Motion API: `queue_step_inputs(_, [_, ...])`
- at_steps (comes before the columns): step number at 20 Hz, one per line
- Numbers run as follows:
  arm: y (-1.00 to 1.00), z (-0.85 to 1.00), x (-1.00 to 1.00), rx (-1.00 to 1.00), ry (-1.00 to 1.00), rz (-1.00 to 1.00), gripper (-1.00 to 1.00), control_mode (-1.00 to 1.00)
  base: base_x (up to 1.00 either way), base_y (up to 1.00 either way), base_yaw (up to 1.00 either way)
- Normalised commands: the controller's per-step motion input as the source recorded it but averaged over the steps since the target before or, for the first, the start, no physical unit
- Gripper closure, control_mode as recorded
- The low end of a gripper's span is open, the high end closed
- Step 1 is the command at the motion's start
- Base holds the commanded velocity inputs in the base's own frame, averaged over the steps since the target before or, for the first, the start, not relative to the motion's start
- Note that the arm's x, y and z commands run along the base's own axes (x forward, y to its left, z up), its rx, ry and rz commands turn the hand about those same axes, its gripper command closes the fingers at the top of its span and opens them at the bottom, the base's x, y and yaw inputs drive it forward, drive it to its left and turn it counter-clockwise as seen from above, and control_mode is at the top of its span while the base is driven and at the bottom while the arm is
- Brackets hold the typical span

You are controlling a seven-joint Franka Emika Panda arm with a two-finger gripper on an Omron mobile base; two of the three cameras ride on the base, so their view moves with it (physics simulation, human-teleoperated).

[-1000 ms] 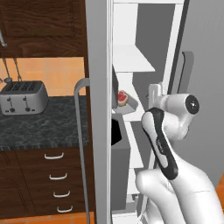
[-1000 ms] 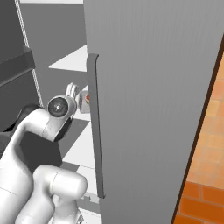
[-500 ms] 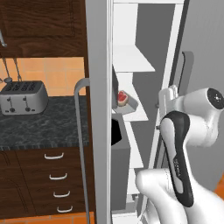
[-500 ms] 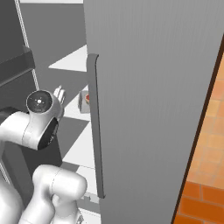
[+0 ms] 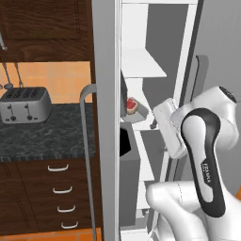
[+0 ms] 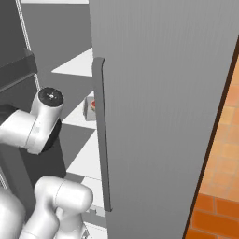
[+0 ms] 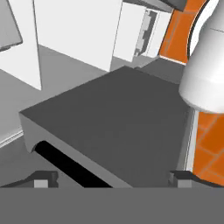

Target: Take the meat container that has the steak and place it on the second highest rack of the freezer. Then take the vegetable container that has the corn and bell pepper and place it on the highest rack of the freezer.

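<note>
The meat container with the red steak [image 5: 132, 105] rests on a white freezer shelf [image 5: 141, 117], one level below the upper shelf [image 5: 141, 63]. From the right base view the same container [image 6: 90, 107] peeks out beside the door handle. My gripper [image 5: 155, 123] hangs just right of that shelf, apart from the container. In the hand view its fingertips [image 7: 43, 178] stand wide apart, so the gripper [image 7: 112, 180] is open and holds nothing. The vegetable container with the corn and bell pepper is out of view.
A dark grey bin [image 7: 109, 118] lies below the hand, inside the freezer [image 5: 129, 157]. The left freezer door [image 5: 104, 141] and the big right door [image 6: 163, 116] flank the opening. A toaster [image 5: 24, 104] stands on the dark counter [image 5: 47, 136] at left.
The arm has drawn back from the shelf and folded toward the right, its hand now lower and clear of the steak container, which stays on the shelf.
</note>
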Motion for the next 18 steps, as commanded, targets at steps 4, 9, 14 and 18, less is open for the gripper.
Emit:
queue_step_inputs(4, [0.68,-0.15,-0.06,0.01,0.21,0.39,-1.00,-1.00,0.00,0.00,0.00])
queue_step_inputs(9, [0.73,-0.36,-0.28,0.00,0.17,0.39,-1.00,-1.00,0.00,0.00,0.00])
queue_step_inputs(14, [0.69,-0.50,-0.03,0.00,0.14,0.37,-1.00,-1.00,0.00,0.00,0.00])
queue_step_inputs(18, [0.71,-0.42,0.08,0.00,0.06,0.33,-1.00,-1.00,0.00,0.00,0.00])
